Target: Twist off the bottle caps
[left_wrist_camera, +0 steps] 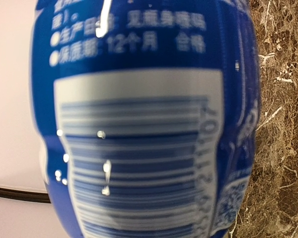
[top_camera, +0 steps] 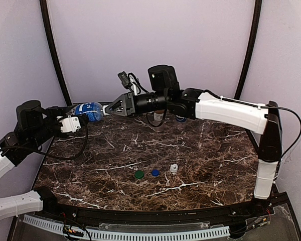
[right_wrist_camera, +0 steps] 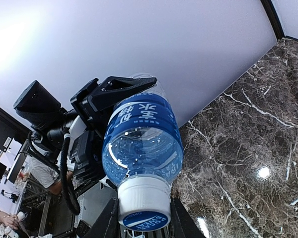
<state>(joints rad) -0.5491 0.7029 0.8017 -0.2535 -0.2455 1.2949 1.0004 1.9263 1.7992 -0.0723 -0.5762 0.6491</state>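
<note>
A clear bottle with a blue label (top_camera: 89, 111) is held on its side above the table's back left, and my left gripper (top_camera: 76, 120) is shut on its body. In the left wrist view the label and barcode of the bottle (left_wrist_camera: 139, 124) fill the frame, hiding the fingers. My right gripper (top_camera: 107, 109) meets the bottle's neck end. In the right wrist view its two dark fingers (right_wrist_camera: 105, 220) press both sides of the white cap with the blue top mark (right_wrist_camera: 144, 203); the right gripper (right_wrist_camera: 143, 220) is shut on it. Green (top_camera: 139, 174), dark blue (top_camera: 155, 172) and white (top_camera: 173, 168) caps lie loose on the table.
The dark marble table (top_camera: 200, 155) has a raised black rim along its near edge. Purple walls stand close behind and at both sides. A small blue-topped thing (top_camera: 180, 119) peeks out under the right arm at the back; what it is I cannot tell.
</note>
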